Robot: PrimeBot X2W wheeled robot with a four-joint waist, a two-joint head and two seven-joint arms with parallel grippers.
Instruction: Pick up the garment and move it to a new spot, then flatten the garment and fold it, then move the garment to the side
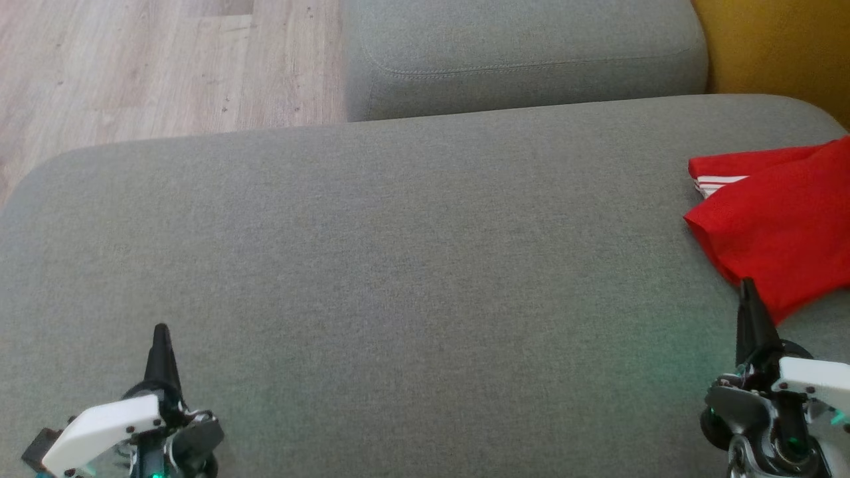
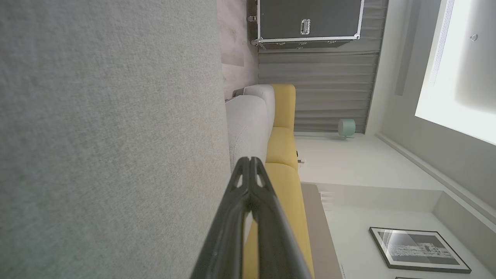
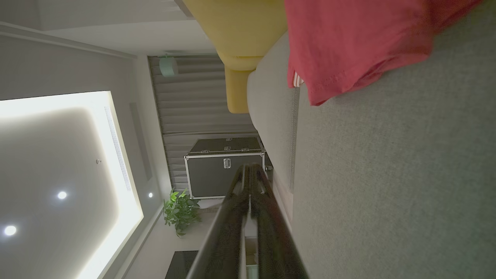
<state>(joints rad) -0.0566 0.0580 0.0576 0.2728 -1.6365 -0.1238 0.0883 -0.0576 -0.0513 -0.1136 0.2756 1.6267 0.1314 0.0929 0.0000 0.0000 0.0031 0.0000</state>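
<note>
A red garment with white stripes lies folded at the right edge of a grey sofa cushion; in the right wrist view the garment fills the top right. My right gripper is shut and empty, its tip just in front of the garment's near edge, apart from it. My left gripper is shut and empty over the cushion's near left. The right gripper and the left gripper both show their fingers pressed together.
A second grey cushion lies beyond the first, with a yellow cushion at the far right. Wooden floor runs at the far left. A black flight case and a plant stand across the room.
</note>
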